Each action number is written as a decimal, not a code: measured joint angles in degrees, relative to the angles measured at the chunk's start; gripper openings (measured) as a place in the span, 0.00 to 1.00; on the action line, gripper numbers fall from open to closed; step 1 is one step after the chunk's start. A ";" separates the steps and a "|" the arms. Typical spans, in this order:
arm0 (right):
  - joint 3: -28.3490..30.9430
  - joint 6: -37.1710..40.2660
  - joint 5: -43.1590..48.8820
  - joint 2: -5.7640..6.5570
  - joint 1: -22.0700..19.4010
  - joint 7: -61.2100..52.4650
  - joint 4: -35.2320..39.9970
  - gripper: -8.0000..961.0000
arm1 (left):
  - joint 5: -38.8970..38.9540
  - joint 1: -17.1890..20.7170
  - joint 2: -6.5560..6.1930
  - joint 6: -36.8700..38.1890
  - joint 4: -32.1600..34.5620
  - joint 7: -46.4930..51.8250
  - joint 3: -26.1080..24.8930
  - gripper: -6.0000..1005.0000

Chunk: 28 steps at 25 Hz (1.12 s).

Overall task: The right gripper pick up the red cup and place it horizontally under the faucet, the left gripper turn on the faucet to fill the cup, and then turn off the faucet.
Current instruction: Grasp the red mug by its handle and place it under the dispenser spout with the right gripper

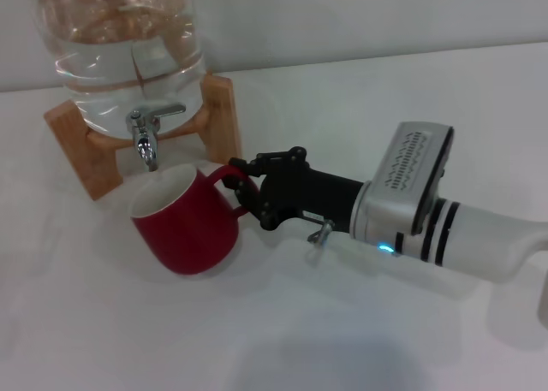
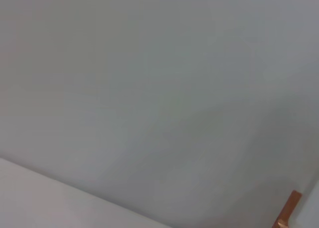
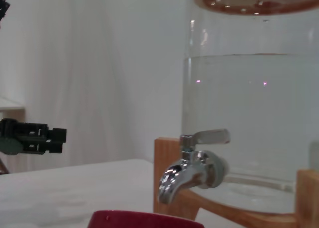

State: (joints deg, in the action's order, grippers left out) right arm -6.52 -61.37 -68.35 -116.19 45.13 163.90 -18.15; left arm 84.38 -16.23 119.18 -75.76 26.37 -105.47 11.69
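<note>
While the white bench [image 1: 360, 340] carries everything, the biggest thing before us is the clear glass water jar [image 1: 120, 40] on its wooden stand [image 1: 218, 117], at the far left of the head view. Our right arm [image 1: 479, 241] reaches in from the right side, and the right gripper [image 1: 248, 186] sits at the red cup [image 1: 184, 228], its jaws pinching the cup's small loop handle [image 1: 233, 179]. We see the cup tilted, its white mouth turned up and towards the jar, with its rim just below and beside the spout of the faucet [image 1: 147, 133]. From the right wrist view the faucet [image 3: 192, 168] hangs above the cup's red rim [image 3: 144, 219], and its lever [image 3: 212, 136] lies level, with no water running. The left gripper is not in view in the head or left wrist pictures; a dark gripper-like shape [image 3: 32, 138] shows far off in the right wrist view, and we cannot tell how its jaws stand.

We judge that we are in the placing step: the cup is nearly under the spout but not yet settled. Next we need to square the mouth beneath the spout and hold it steady, then bring the left gripper to the lever.
</note>
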 joint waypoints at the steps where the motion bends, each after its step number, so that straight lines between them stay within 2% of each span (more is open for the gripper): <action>1: 1.12 0.42 1.31 0.00 -0.07 0.22 -0.19 0.16 | -0.01 0.05 0.00 0.00 0.00 0.00 0.00 0.72; 4: 6.04 2.08 6.76 0.01 -0.30 0.66 -0.87 0.16 | -0.01 0.18 0.00 0.00 0.00 0.00 0.00 0.72; 8: 8.44 3.86 10.20 0.00 -0.15 -0.08 -1.14 0.16 | -0.02 0.34 0.00 0.00 0.00 0.00 0.00 0.72; 28: 14.83 8.31 10.36 0.01 -0.90 -2.41 -0.65 0.16 | 0.00 0.44 0.00 -0.17 0.00 0.00 0.00 0.72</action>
State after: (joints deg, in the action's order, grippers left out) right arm 8.31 -53.06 -57.99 -116.19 44.23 161.49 -18.80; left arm 84.38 -15.80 119.18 -75.93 26.37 -105.47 11.69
